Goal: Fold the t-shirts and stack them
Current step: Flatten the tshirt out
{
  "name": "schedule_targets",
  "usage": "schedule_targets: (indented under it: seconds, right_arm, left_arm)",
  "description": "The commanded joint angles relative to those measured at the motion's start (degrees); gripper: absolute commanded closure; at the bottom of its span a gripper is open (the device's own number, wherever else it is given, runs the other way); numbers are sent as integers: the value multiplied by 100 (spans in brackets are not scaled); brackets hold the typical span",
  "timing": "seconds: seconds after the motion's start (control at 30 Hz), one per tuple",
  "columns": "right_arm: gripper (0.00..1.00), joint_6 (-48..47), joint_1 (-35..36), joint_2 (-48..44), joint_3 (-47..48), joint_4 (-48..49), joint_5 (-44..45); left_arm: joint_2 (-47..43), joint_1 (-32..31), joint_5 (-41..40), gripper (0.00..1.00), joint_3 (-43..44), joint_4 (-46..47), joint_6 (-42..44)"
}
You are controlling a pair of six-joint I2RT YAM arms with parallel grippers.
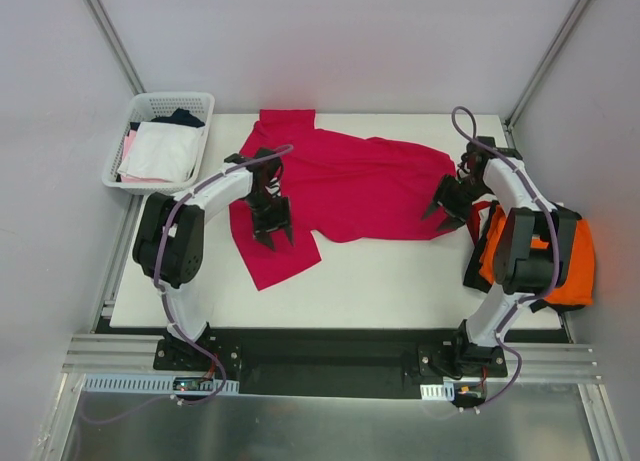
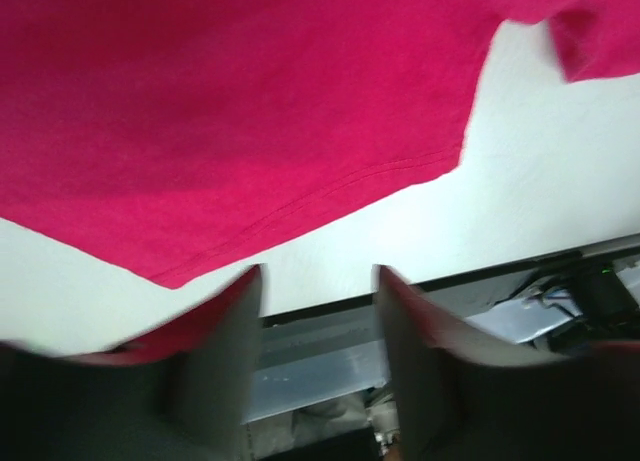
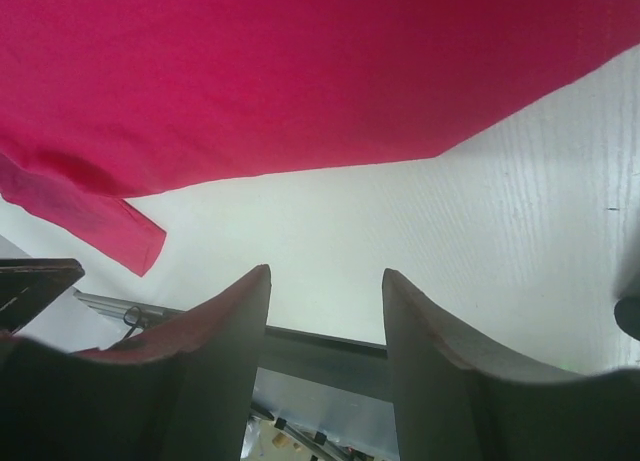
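The left gripper (image 1: 280, 239) hangs left of centre in the overhead view, its two fingers apart and pointing down at the lower left part of the crimson-magenta t-shirt (image 1: 350, 186). In the left wrist view the gripper (image 2: 318, 276) has nothing between its fingers; through the gap show only the white table and the rail at its edge. Above them the shirt (image 2: 250, 111) fills the upper left of that frame, and a stitched hem runs slantwise along its lower edge.

The right gripper (image 1: 438, 219) sits right of centre, just at the shirt's right edge, its fingers likewise spread. In the right wrist view it (image 3: 325, 276) holds nothing, and the shirt (image 3: 300, 71) covers the top of the frame, with a narrow hemmed flap hanging at the left.

Overhead, the shirt lies spread but rumpled across the upper middle of the table (image 1: 400, 281). One flap reaches toward the lower left, and another bunches at the top edge. It is plain in colour, with soft creases.

A bright orange t-shirt (image 1: 575, 271) lies heaped at the right edge, partly behind the right arm.

In the upper left a white mesh basket (image 1: 150, 106) holds white, pink and dark cloth.
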Motion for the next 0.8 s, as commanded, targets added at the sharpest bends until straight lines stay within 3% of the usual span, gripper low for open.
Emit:
schedule_targets:
  seconds: [0.0,0.03,0.27,0.6,0.77]
  right_arm:
    - [48,85,37,9,86,15,-112]
    - [48,94,46,-26,33,60,-112]
    - [49,208,151,43,-205,271,-174]
    - [50,322,433,316,216,140,-77]
    - [50,278,450,369,287,51,-16]
  left_arm:
    - [-301,-13,-210,84,-551,93,42]
    - [-327,-4,-236,99,-657,163,51]
    - [-293,-4,-736,100,-703,444,148]
    - [471,-250,-1694,100,149,726,376]
    - [701,-285,-1423,100,63,866,385]
